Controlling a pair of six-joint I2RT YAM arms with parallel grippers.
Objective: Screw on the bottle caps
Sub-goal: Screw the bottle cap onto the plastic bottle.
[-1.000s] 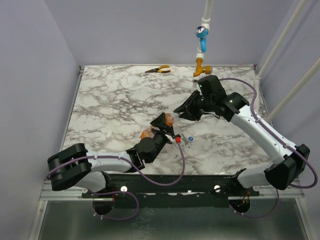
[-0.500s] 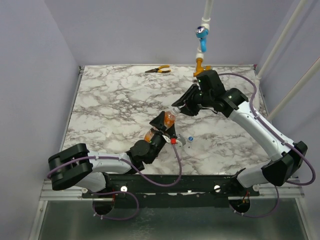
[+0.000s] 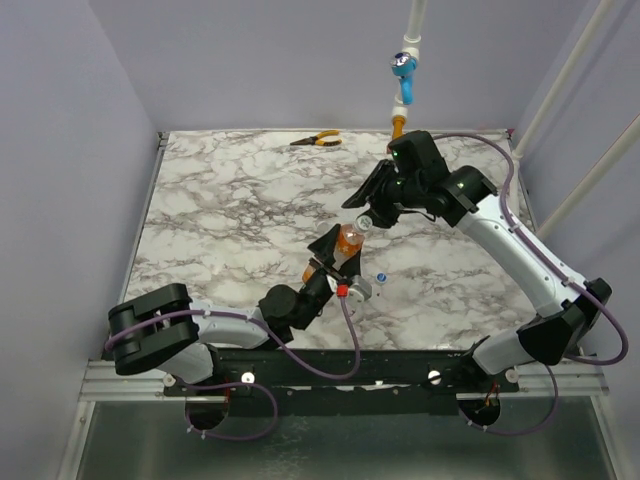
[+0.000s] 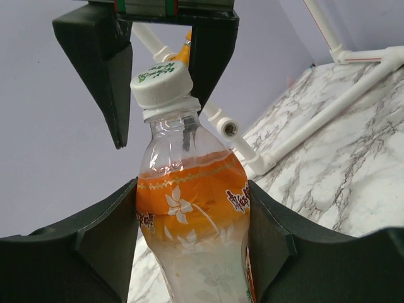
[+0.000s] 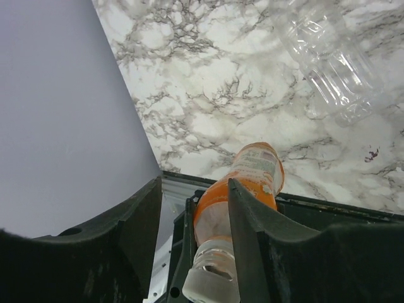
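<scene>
My left gripper [image 4: 189, 189] is shut on the body of the bottle [image 4: 189, 218], a clear one with an orange label, held up off the table and tilted. A whitish cap [image 4: 161, 83] sits on its neck. My right gripper [image 3: 363, 218] is at the bottle's top, open. Its fingers [image 4: 107, 69] stand on either side of the cap, with a gap on one side. In the right wrist view the cap [image 5: 211, 287] lies close to one finger [image 5: 265, 240]. A tiny blue cap [image 3: 381, 277] lies on the marble table [image 3: 220, 200], just right of the bottle.
An empty clear plastic bottle [image 5: 328, 60] lies on the marble below the right gripper. Orange-handled pliers [image 3: 317, 140] rest at the far edge. White pipe with a blue valve [image 3: 403, 66] and an orange one stands at the back; more pipe [image 3: 560, 90] runs up the right.
The left arm has pushed the bottle up and more upright towards the right gripper. The right gripper's jaws have opened off the cap and shifted slightly up.
</scene>
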